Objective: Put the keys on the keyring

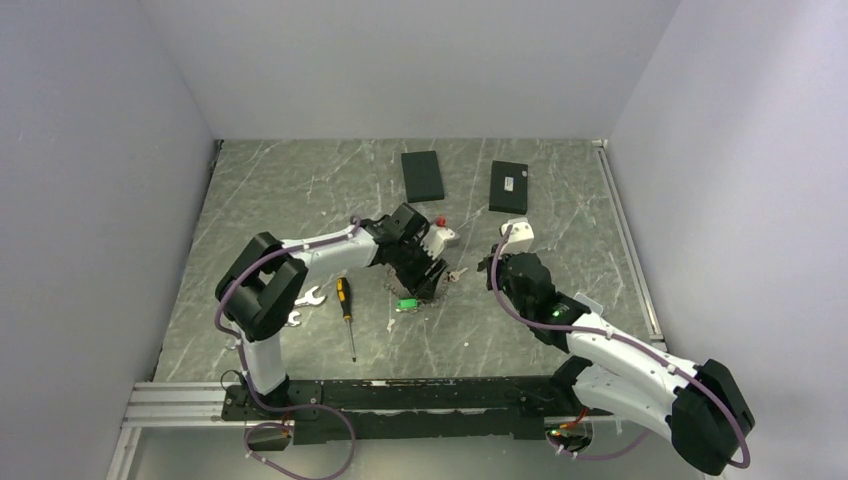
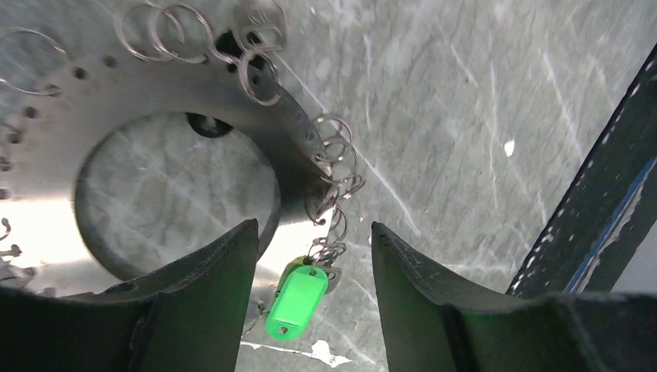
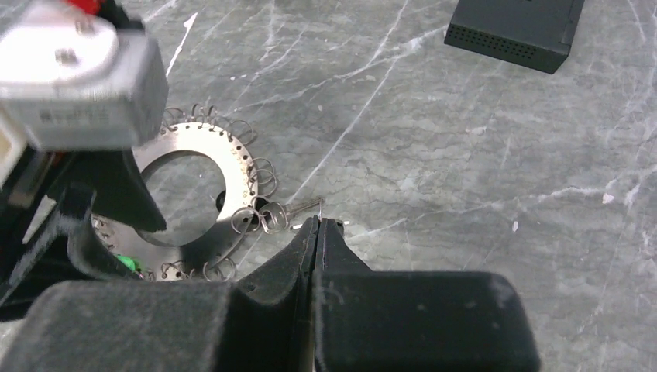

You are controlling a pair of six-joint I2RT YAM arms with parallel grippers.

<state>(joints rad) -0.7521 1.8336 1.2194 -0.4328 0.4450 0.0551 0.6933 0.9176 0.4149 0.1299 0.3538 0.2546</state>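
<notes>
At the bottom of the top view, both arms rise from the rail at the near edge of the table [image 1: 290, 190]. Just beyond the rail, left of centre, lies a black-and-yellow screwdriver [image 1: 346, 312]. Two silver wrenches [image 1: 306, 297] lie close on its left.

Toward the middle of that frame a green tag [image 1: 407, 304] lies on the table, just below the left hand [image 1: 425, 278]. In the left wrist view this hand's fingers [image 2: 209, 302] are spread, with the tag between them at lower centre, and they pinch nothing that shows. The keyring [image 2: 155, 89] lies flat and fills the upper left of that frame, with the left finger overlapping its rim. Small wire rings [image 2: 333, 147] hang from holes along its edge.

The right hand [image 1: 493, 263] sits right of centre with its fingers pressed together. In its wrist view a silver key [image 3: 290, 211] lies just beyond the fingertips. The key's head is among the wire rings at the keyring's right edge (whether it is threaded on one I cannot tell). Its blade points toward the upper right. I cannot tell whether the tips touch the blade.

Farthest back, near the top of the top view, two black boxes [image 1: 423, 174] lie side by side, well apart from both hands.
</notes>
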